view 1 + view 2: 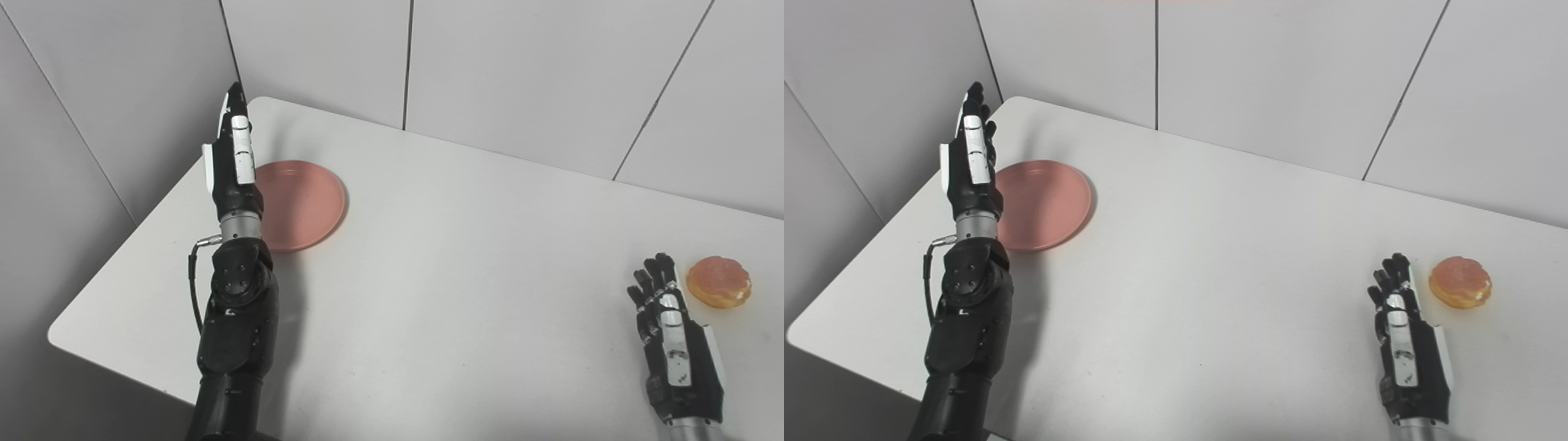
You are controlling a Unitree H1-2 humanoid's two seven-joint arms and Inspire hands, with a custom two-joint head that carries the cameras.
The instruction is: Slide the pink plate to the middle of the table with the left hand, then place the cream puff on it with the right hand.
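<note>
Left hand (236, 156) stands fingers straight and empty at the left edge of the pink plate (303, 202); right hand (674, 334), fingers apart, rests beside the cream puff (718, 282) on the worktop (465, 263)

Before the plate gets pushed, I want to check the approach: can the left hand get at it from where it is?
Probably yes. The left hand, fingers straight and apart, stands at the plate's left rim, with nothing between them. The table toward the middle is bare.
</note>
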